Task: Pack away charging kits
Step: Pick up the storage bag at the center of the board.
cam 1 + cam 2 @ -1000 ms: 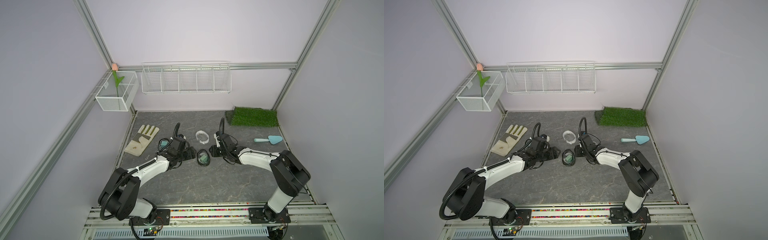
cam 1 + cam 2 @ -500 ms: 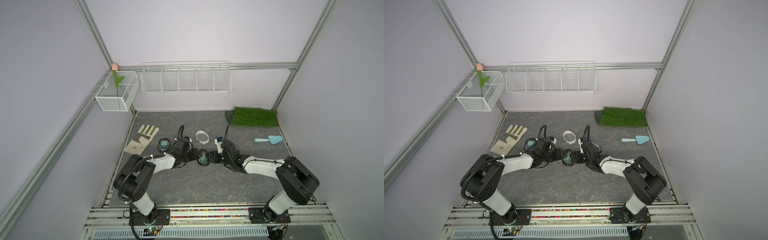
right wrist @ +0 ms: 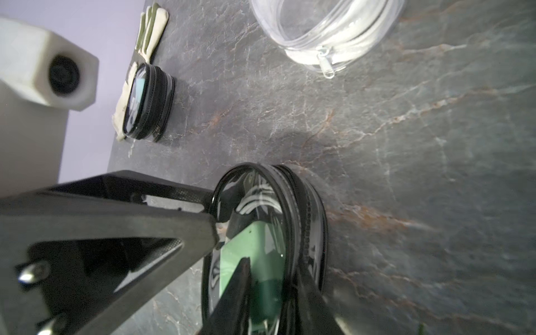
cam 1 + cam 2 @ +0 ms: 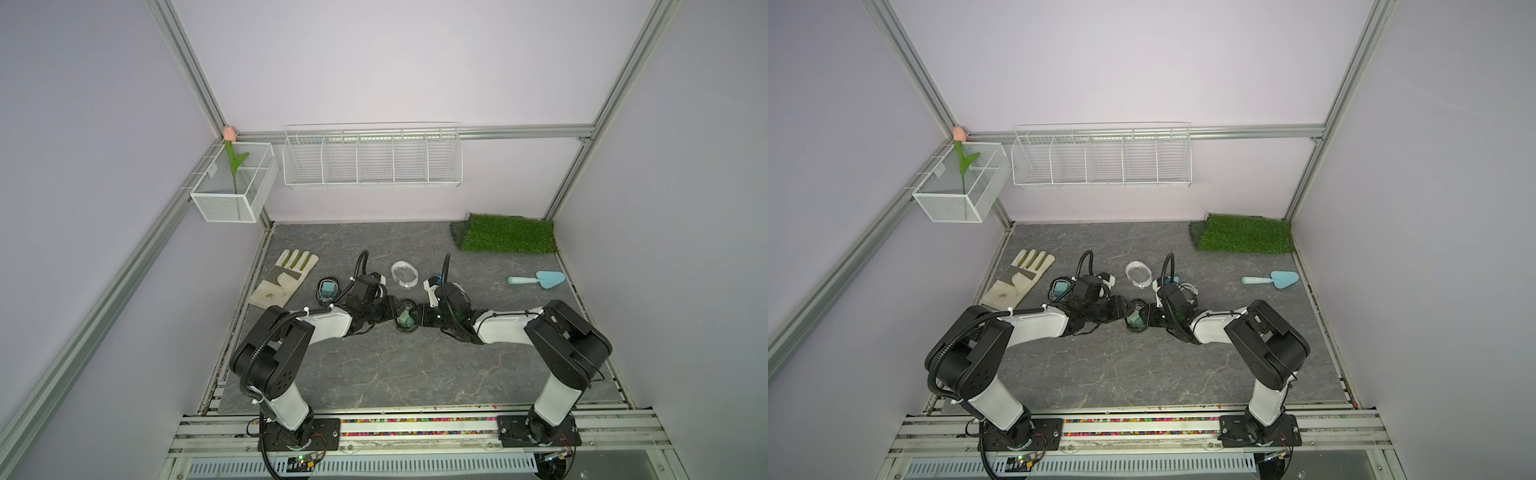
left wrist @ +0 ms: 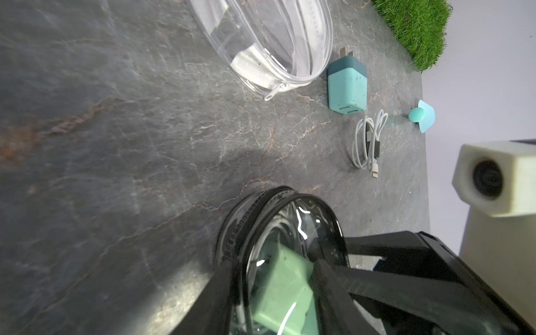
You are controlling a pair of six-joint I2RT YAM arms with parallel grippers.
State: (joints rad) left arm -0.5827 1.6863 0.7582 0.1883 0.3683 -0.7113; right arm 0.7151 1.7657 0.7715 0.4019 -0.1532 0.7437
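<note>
Both arms are working the middle case (image 4: pixel 407 323), which is lying flat mid-table between the two wrists. A green adapter (image 5: pixel 281 290) and a white cable coil (image 3: pixel 255 197) are sitting inside under the clear lid, so this is looking like the zip-up.

The right gripper (image 4: pixel 419 319) is straddling the case edge, one finger on the lid and one on the zipper wall, and appears to be pinching it. The left gripper (image 4: pixel 395 315) is sitting at the opposite side with jaws narrowed at the rim. Can't tell whether it's biting anything.

Doing it well:
- **Right:** acting as the anchor, pressing the case down rather than lifting, or the contents start shifting.
- **Left:** taking only the pull tab, not the lid film, and dragging low along the rim curve. The tab isn't showing in any view, so it needs locating first.
- **Cable:** loops staying clear of the teeth.

Still waiting: a teal adapter (image 5: pixel 347 87) and a loose cable (image 5: pixel 368 142) are lying unpacked near the clear case (image 4: pixel 404 274). The other black case (image 4: pixel 327 289) is sitting beside the glove (image 4: pixel 286 278) with an adapter inside.
</note>
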